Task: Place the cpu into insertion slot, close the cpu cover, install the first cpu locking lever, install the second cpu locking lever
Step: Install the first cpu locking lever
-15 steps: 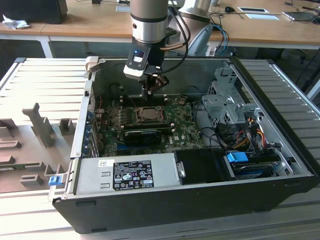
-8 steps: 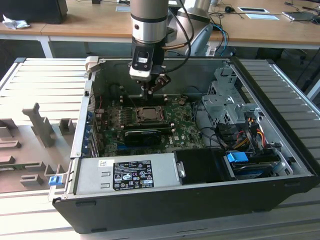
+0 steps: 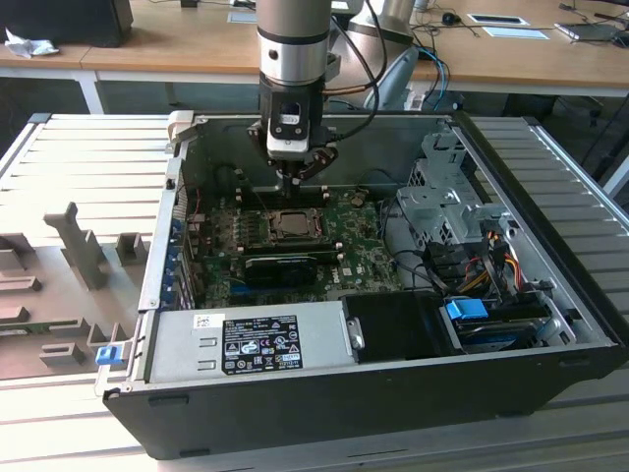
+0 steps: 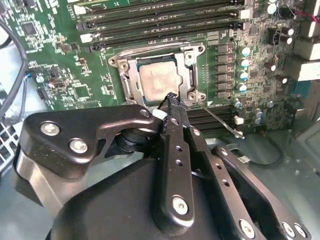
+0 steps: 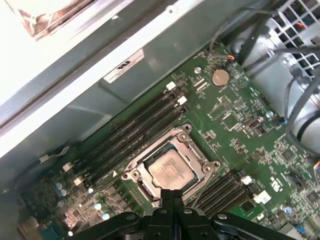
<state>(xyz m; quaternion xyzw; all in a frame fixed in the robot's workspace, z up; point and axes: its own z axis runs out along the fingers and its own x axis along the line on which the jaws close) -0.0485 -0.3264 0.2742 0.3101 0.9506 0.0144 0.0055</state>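
Below the claw point(image 5: 173, 196), the cpu point(image 5: 170, 169) lies in the insertion slot point(image 5: 200, 152).

arm point(image 3: 293, 39) cut off by exterior view's upper edge. gripper point(image 5: 173, 194) body cut by picture edge in first wrist view; its closed fingers cover near rim of cpu cover point(image 5: 197, 150). second wrist view: whether fingertips touch locking lever point(image 4: 220, 119), cannot tell.

The hand point(image 4: 172, 99), its tips pressed together, sits at a corner of the cpu cover point(image 4: 155, 54), which frames the cpu point(image 4: 159, 80) on the green circuit board point(image 4: 60, 50).
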